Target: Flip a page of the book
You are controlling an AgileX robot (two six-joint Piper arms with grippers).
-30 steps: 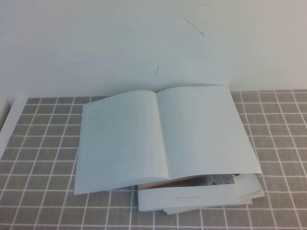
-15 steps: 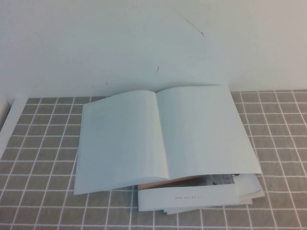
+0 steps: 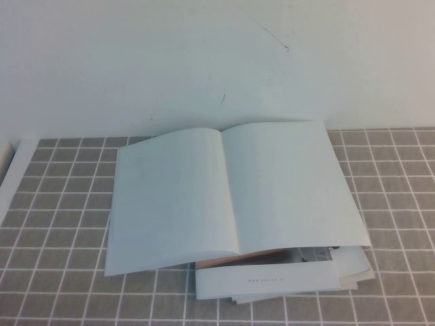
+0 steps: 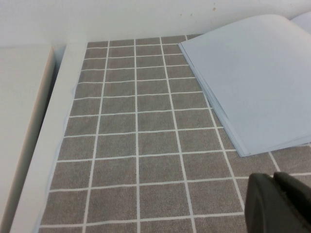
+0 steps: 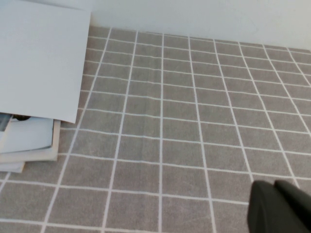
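The book (image 3: pixel 173 197) lies open on the grey tiled mat, both facing pages blank white. Its right-hand page (image 3: pixel 292 183) lies flat, its front edge overhanging a smaller stack of printed books or magazines. Neither gripper shows in the high view. My left gripper (image 4: pixel 278 201) hovers over the tiles left of the book (image 4: pixel 252 82), its dark fingers together and empty. My right gripper (image 5: pixel 281 206) hovers over the tiles right of the book (image 5: pixel 39 58), fingers together and empty. The stack's corner (image 5: pixel 24 141) shows under the page there.
A white wall stands close behind the book. A white raised ledge (image 4: pixel 48 136) borders the mat's left side, also in the high view (image 3: pixel 13 176). Bare tiled mat (image 3: pixel 394 204) lies on both sides of the book.
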